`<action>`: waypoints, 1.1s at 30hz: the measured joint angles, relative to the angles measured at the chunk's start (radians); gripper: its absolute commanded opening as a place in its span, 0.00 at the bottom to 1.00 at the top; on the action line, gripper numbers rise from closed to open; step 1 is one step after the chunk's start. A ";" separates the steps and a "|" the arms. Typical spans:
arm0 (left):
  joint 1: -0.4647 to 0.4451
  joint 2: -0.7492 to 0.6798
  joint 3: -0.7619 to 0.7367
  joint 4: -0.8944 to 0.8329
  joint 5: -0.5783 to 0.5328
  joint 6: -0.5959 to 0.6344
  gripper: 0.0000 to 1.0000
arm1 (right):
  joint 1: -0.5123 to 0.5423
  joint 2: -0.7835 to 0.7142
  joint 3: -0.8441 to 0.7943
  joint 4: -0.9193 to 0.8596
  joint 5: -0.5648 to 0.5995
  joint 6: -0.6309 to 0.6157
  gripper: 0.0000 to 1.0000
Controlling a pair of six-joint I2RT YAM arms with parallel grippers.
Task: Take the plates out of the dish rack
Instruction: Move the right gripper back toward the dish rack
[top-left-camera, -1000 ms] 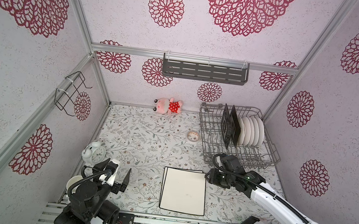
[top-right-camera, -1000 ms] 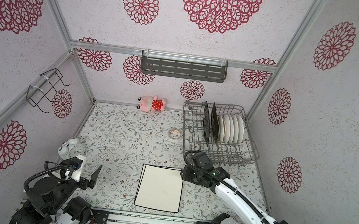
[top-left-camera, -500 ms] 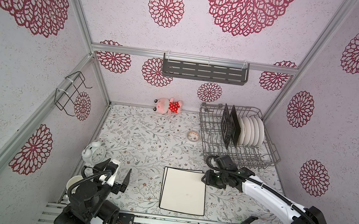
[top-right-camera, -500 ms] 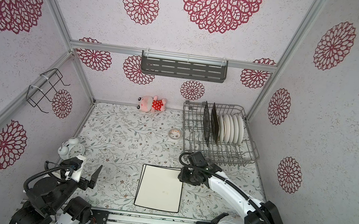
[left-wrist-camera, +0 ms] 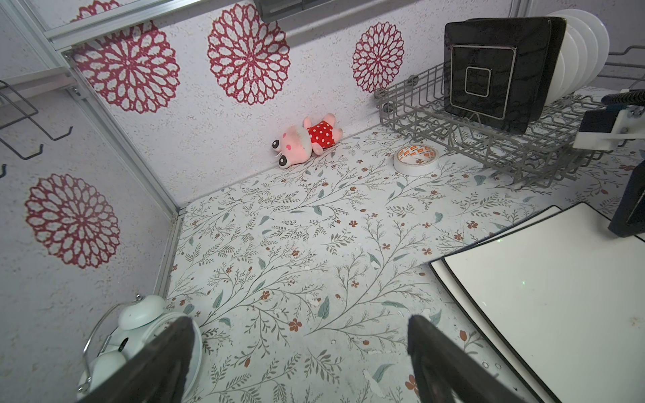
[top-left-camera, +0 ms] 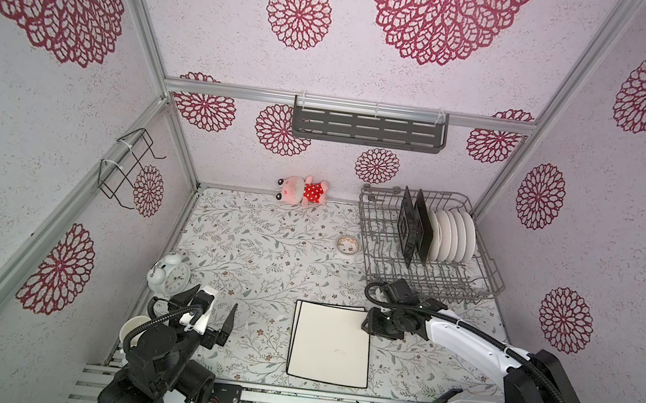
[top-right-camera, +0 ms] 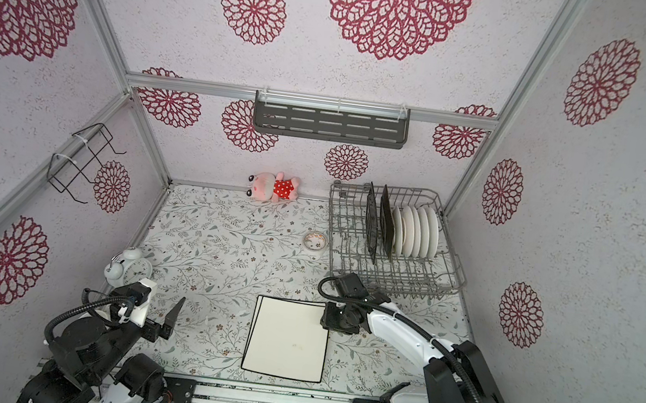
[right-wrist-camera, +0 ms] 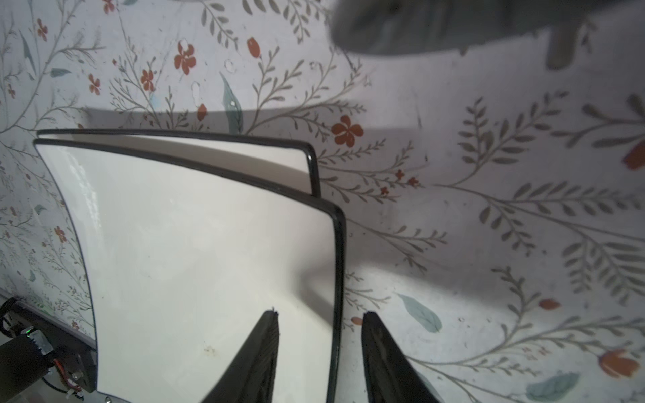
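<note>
Two large white dark-rimmed square plates [top-left-camera: 331, 343] lie stacked on the table's front middle; the lower one [right-wrist-camera: 244, 157] peeks out from under the upper [right-wrist-camera: 209, 261]. My right gripper [top-left-camera: 366, 326] [right-wrist-camera: 319, 315] is at the stack's far right corner, open, with the upper plate's rim between its fingers and a gap on each side. In the dish rack [top-left-camera: 488, 273] at the back right stand two black square plates [top-left-camera: 410, 230] and several round white plates [top-left-camera: 455, 237]. Raised at the front left, my left gripper [top-left-camera: 215, 315] [left-wrist-camera: 300, 324] is wide open and empty.
A white alarm clock [top-left-camera: 169, 278] and a white mug [top-left-camera: 131, 329] sit by the left arm. A roll of tape [left-wrist-camera: 415, 159] lies beside the rack. A pink plush toy [top-left-camera: 302, 189] lies at the back wall. A dark shelf [top-left-camera: 368, 128] and a wire holder [top-left-camera: 128, 170] hang on the walls.
My right gripper has moved down onto the corner of the stacked white plates, and its jaws have narrowed. The left arm has not moved.
</note>
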 measured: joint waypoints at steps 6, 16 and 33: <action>0.000 0.008 0.000 0.000 0.000 0.000 0.97 | -0.004 0.021 0.003 0.017 0.002 -0.018 0.38; 0.000 0.010 0.000 0.000 0.000 0.000 0.97 | -0.004 0.064 0.029 0.040 0.001 -0.041 0.33; 0.000 0.010 0.000 0.000 0.000 0.000 0.97 | -0.003 0.104 0.072 0.019 0.001 -0.051 0.26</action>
